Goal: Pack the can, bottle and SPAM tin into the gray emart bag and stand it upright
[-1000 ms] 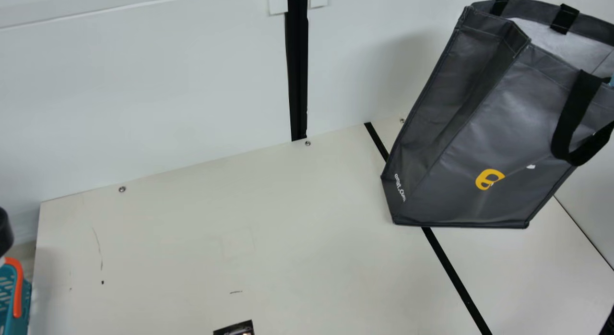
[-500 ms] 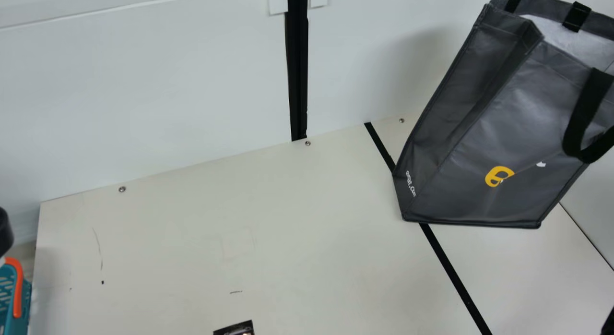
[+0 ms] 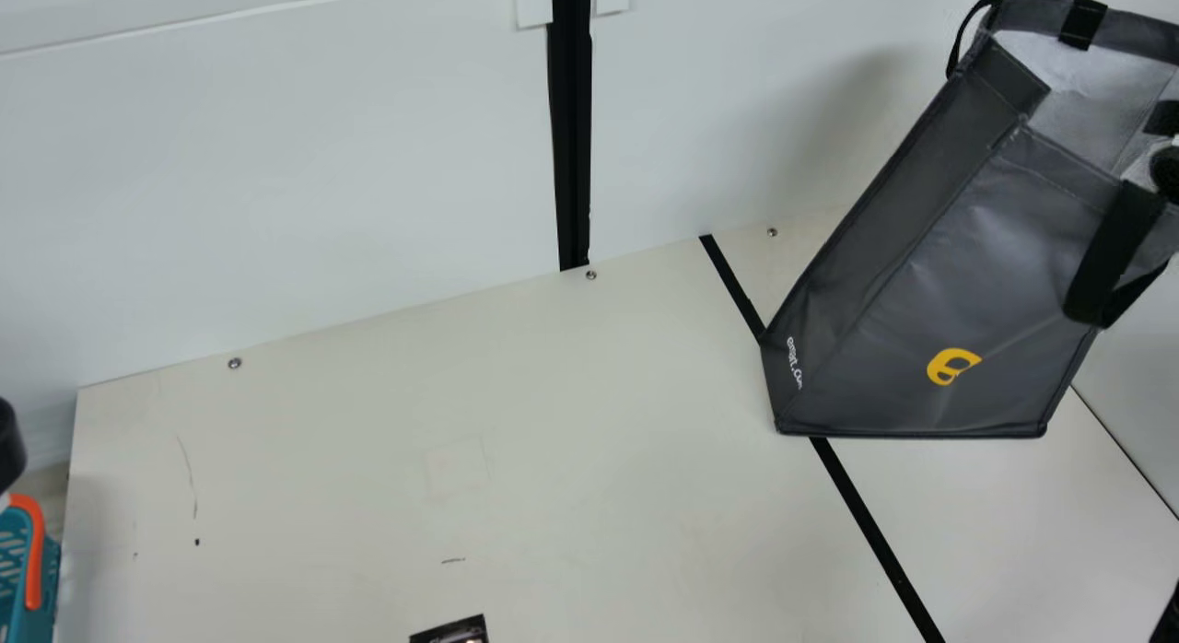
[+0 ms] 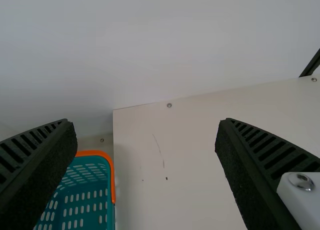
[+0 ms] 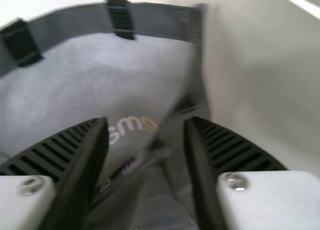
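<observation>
at right, open gray bag (image 3: pixel 976 284)

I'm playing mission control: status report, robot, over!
Left gripper: jaws open. Right gripper: jaws open at mouth of boxy gray fabric bag. Bag's folded side might obstruct.

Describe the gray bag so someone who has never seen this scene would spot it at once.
Find the cream table, then the black stripe crossing its right-hand part in the main view. A tall gray bag hides part of that stripe. Its black straps and yellow mark set it apart from the teal basket with the orange rim.
</observation>
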Motion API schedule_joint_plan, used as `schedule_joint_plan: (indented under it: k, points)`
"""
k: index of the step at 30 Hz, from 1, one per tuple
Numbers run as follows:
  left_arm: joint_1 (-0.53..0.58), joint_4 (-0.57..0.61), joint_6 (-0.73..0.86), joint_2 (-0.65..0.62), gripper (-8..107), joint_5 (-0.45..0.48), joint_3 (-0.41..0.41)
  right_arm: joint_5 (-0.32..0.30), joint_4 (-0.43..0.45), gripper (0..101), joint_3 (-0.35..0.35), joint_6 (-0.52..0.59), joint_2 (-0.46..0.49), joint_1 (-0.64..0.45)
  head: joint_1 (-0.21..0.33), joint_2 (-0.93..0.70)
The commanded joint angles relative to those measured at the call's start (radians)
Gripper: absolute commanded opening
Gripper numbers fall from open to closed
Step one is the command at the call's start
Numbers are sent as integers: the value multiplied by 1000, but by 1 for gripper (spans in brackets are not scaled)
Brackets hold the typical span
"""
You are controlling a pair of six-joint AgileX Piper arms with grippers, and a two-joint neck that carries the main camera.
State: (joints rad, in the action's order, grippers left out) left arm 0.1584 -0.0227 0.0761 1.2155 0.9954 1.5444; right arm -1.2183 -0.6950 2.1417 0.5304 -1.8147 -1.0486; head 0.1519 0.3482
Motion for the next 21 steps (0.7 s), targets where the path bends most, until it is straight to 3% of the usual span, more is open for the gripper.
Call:
schedule_joint_plan:
  k: [1,7,21]
  points:
    - [0,0,0,0,90,0,0,-2,-9,77,4,0,8,5,23,1]
    - [0,0,0,0,90,0,0,-2,-32,95,19,-1,40,25,23,1]
    - [0,0,0,0,90,0,0,-2,-78,95,45,2,123,90,23,1]
